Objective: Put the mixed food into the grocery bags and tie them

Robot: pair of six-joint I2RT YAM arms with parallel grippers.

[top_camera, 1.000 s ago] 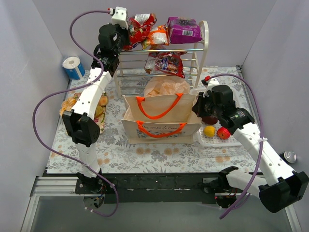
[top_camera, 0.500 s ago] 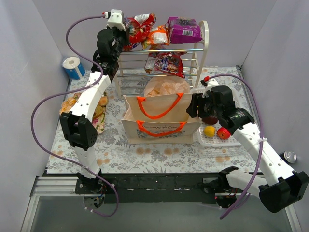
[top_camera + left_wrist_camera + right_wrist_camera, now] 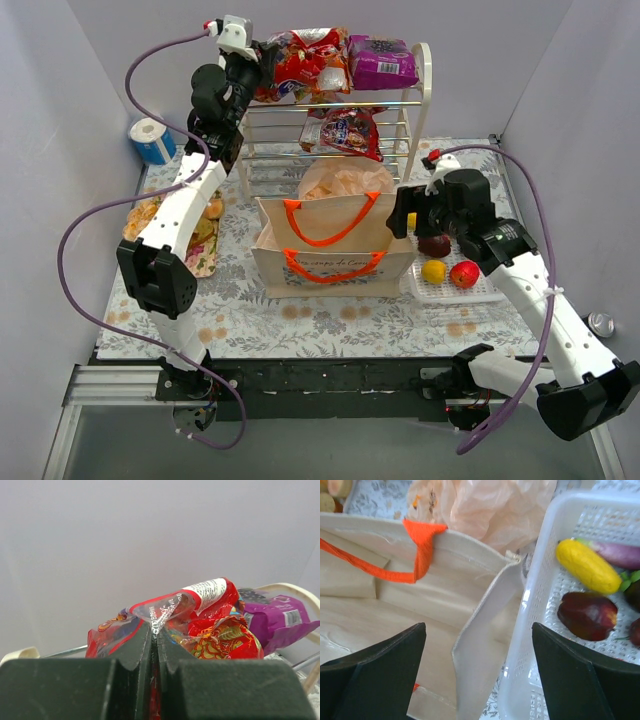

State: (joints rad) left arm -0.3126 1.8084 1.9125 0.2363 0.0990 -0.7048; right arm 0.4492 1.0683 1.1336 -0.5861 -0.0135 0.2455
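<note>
At the rack's top shelf my left gripper (image 3: 262,62) is shut on the clear sealed edge of a red snack packet (image 3: 305,60); the pinch shows plainly in the left wrist view (image 3: 154,635), with the red packet (image 3: 215,612) bulging beyond it. A purple packet (image 3: 380,62) lies next to it, and another packet (image 3: 345,130) sits on the lower shelf. The beige tote (image 3: 330,245) stands open, with the peach plastic bag (image 3: 345,182) behind it. My right gripper (image 3: 405,222) is open over the tote's right side wall (image 3: 485,645). Yellow fruit (image 3: 587,566) and dark red fruit (image 3: 587,615) lie in the white basket (image 3: 540,630).
The white wire rack (image 3: 420,100) stands at the back. A plate of pastries (image 3: 205,235) lies left of the tote, under my left arm. A blue and white roll (image 3: 152,140) is at the far left and a can (image 3: 600,323) at the right edge.
My right gripper has gone from shut to wide open at the tote's right edge. My left gripper has risen a little, lifting the red packet across the top shelf.
</note>
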